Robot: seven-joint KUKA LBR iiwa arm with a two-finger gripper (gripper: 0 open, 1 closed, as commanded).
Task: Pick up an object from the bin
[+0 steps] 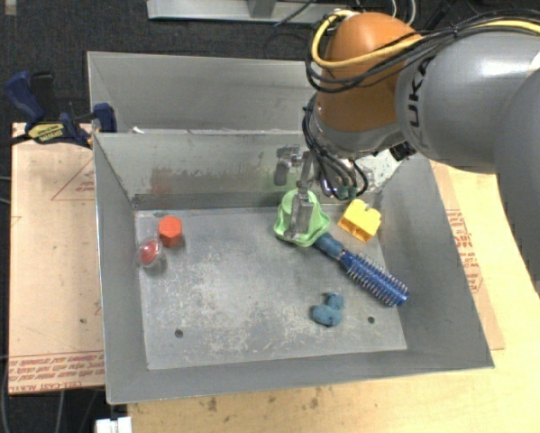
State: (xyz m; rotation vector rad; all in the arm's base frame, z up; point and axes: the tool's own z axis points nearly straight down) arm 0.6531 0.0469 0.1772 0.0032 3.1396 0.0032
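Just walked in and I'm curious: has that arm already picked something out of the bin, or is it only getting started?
Looks done: the approach. The pincer sits low at a pale green thing near the back of the bin, beside a yellow block and a blue brush. In hand: the grab, though I cannot tell whether it has closed. Left: the lift; the pale green thing lies on the floor.

I see my arm [486, 88] as a thick, rounded, silver-grey tube with dark lettering [416, 97] printed near the wrist. A glossy orange cover [364, 52], shaped like a dome, caps the wrist, and yellow and black cables [318, 43] loop around it. Beneath sits a slim pincer [298, 226] of grey metal.
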